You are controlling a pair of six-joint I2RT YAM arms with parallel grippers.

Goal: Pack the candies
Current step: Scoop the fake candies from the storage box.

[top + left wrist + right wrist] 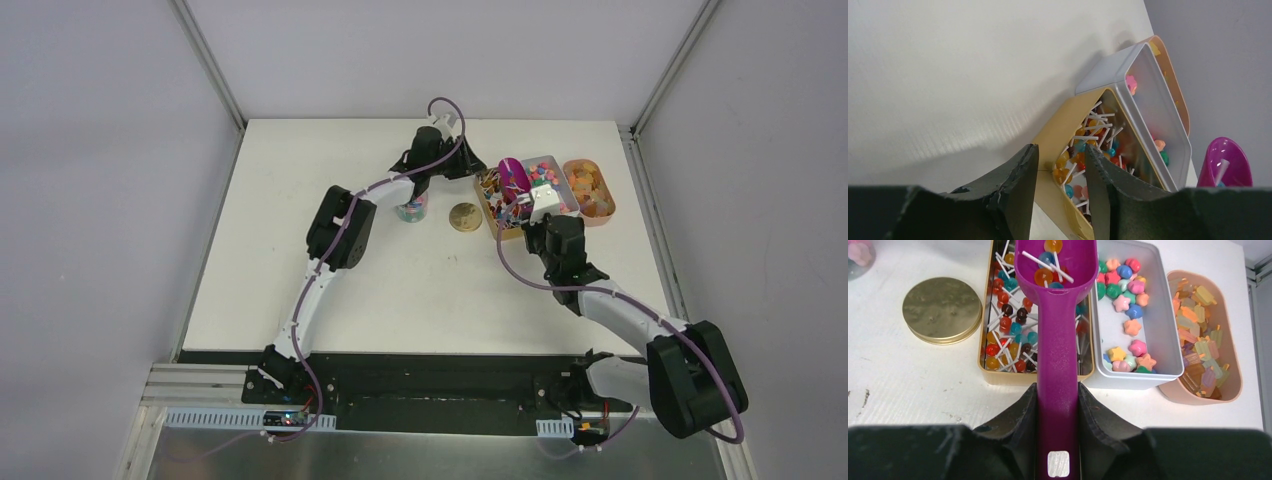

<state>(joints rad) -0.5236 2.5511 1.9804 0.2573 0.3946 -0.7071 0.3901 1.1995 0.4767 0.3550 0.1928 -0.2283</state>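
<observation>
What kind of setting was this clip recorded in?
Probably a lab robot cell, not a shop or kitchen: a white tabletop boxed in by plain grey wall panels on aluminium posts, with small coloured candies sorted in a grey plastic tub.

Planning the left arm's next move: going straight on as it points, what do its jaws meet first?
Probably the gold tray holding lollipops. Its near wall lies straight ahead between the open jaws. How far off it is remains unclear.

White-linked arms (310,290) carry black joints, looping purple cables (447,100) and matte black pincers (1060,150) (1057,389).
</observation>
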